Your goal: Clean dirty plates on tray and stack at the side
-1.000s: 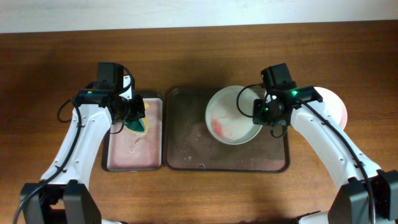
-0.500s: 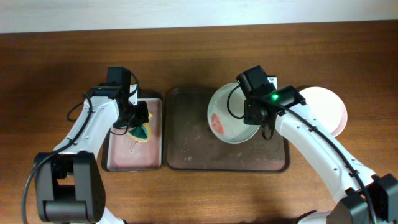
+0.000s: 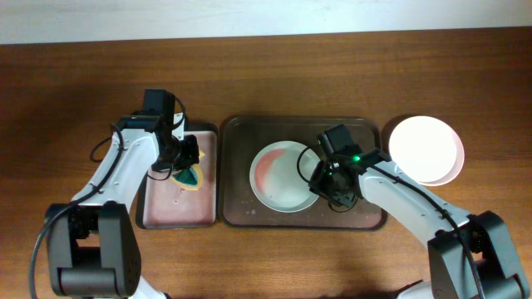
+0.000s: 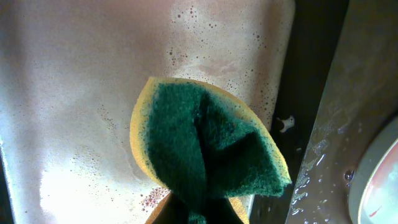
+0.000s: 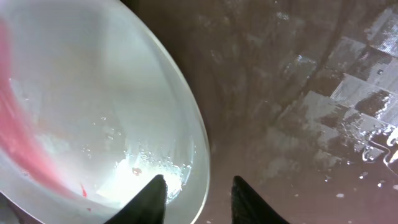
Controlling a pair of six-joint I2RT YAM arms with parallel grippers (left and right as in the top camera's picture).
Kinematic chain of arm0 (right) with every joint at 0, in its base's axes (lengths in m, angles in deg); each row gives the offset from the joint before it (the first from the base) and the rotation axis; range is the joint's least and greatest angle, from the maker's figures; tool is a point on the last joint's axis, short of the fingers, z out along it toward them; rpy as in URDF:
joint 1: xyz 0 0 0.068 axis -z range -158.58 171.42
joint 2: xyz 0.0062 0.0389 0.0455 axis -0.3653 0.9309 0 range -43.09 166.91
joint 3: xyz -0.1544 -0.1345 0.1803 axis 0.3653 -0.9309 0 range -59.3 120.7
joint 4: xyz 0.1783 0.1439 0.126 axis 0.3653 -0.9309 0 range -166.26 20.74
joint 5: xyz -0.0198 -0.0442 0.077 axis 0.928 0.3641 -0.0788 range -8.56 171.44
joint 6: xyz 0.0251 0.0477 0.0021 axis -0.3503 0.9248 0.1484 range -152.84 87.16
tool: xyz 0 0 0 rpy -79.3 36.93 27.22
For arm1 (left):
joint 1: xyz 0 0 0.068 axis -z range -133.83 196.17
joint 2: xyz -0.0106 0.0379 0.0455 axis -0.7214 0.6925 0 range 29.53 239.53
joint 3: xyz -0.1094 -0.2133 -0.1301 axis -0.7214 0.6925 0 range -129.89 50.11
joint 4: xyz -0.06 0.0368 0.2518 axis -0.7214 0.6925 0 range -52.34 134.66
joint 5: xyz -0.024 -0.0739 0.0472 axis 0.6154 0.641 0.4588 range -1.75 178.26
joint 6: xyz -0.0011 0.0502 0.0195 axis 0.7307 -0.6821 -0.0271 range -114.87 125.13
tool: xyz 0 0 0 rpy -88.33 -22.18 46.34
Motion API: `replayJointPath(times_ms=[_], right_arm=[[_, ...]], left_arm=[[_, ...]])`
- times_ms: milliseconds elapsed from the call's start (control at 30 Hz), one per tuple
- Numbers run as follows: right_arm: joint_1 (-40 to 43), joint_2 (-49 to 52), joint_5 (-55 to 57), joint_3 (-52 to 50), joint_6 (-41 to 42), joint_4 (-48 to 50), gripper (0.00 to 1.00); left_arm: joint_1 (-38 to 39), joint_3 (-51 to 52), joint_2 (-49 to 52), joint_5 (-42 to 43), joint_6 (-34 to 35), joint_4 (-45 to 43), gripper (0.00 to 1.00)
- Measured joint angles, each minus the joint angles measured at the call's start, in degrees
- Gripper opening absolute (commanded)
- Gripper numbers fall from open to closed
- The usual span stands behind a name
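One wooden table [image 3: 83, 83]: left pincer [image 3: 186, 164] clamps sponge [image 4: 205, 149], right pincer [image 5: 199, 185] parted astride plate [image 3: 278, 174] on tray [image 3: 237, 137].

Bright, even light falls from above in the overhead view. The wooden table [image 3: 266, 75] looks warm and sharp, with only faint soft shadows beside the arms. The stacked plates [image 3: 426, 149] at the far right are blown out to flat white. In the left wrist view the green sponge [image 4: 205, 149] is crisp, while the wet pink-lined tray [image 4: 74, 93] glares pale toward the bottom left. The right wrist view is softer. The plate [image 5: 93, 112] is close and slightly blurred, with a bright highlight near its lower rim. Patchy reflections cover the wet brown tray [image 5: 298, 93], and the right gripper [image 5: 198, 200] shows only as black silhouetted tips.
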Motion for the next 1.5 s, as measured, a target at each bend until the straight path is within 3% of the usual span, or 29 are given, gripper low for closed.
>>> replayJointPath(times_ms=[133, 200, 400, 467, 533, 600, 800, 1000, 1200, 1500], right_arm=[[1.29, 0.00, 6.12, -0.17, -12.24, 6.34, 0.41], [2.67, 0.00, 7.72, -0.17, -20.65, 9.92, 0.31], [4.07, 1.95, 5.53, -0.17, -28.17, 11.56, 0.30], [4.07, 4.37, 4.57, -0.17, -28.79, 11.61, 0.24], [4.07, 6.49, 3.82, -0.17, -29.16, 11.58, 0.08], [4.07, 6.82, 3.19, -0.15, -29.24, 11.65, 0.04], [4.48, 6.73, -3.15, -0.02, -27.45, 10.38, 0.04], [4.48, 6.73, -4.61, -0.02, -23.87, 9.01, 0.04], [4.48, 6.73, -4.83, -0.02, -23.71, 8.81, 0.04], [4.42, 6.73, -5.88, -0.02, -23.47, 8.79, 0.04]], left_arm=[[0.00, 0.00, 0.00, 0.39, 0.00, -0.02, 0.00], [0.00, 0.04, 0.00, 2.80, 0.00, -1.07, 0.00], [3.63, 0.04, 0.00, 6.67, 0.48, -5.42, 0.00], [7.56, 0.04, 0.00, 7.37, 1.79, -6.69, 0.00], [11.45, 0.04, 0.00, 7.50, 3.69, -8.41, 0.00], [15.17, 0.04, 0.00, 7.45, 6.36, -8.83, 0.00], [25.70, 0.07, 0.00, 5.90, 16.33, -14.47, 0.00], [31.19, 0.07, 1.75, 0.20, 24.46, -14.45, 0.00], [31.85, 0.07, 8.28, -1.70, 25.86, -14.10, 0.00], [32.96, 0.00, 8.37, -17.88, 26.05, -14.78, 0.00]])
